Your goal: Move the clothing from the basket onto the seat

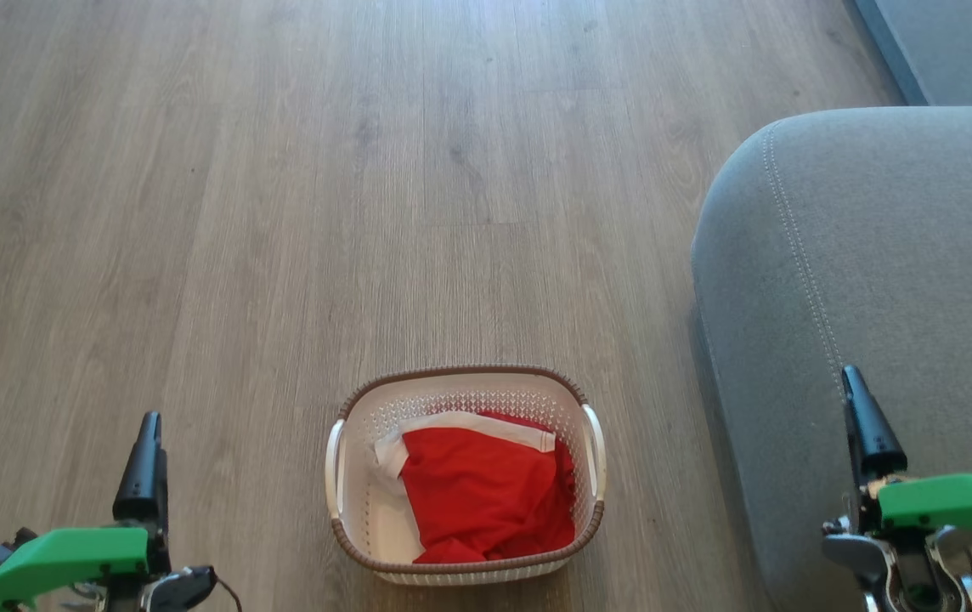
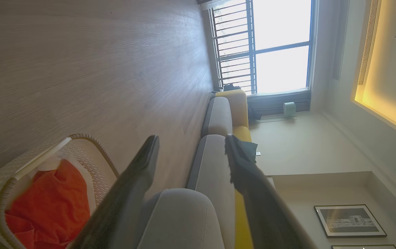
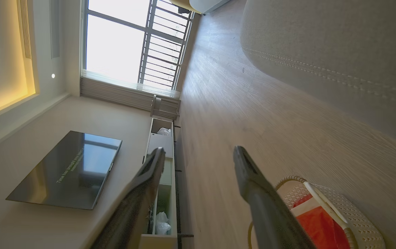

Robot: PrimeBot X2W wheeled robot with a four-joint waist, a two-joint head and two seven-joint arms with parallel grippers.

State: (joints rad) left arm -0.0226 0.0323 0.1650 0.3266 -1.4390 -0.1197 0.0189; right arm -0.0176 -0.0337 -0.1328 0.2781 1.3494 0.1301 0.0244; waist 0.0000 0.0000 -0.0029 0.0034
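Left gripper [image 2: 190, 143]: we see both dark fingers spread wide, empty, near left of the basket.
Right gripper [image 3: 199, 154]: fingers equally spread, empty, near right.
Basket [image 1: 462, 371]: stands on the floor [image 1: 282, 212], between our grippers.
Clothing [image 1: 486, 493]: red with white trim, crumpled inside the basket.
Seat [image 1: 877, 255]: grey cushion, right of the basket, extending farther away.

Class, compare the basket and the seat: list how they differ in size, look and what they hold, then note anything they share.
Size: the basket is small; the seat is far bigger, running out of the head view.
Look: the basket is cream perforated plastic with a brown rim; the seat is grey fabric with pale stitching.
Contents: the basket holds the red clothing; the seat's visible part bears none.
Shared: both have rounded corners.
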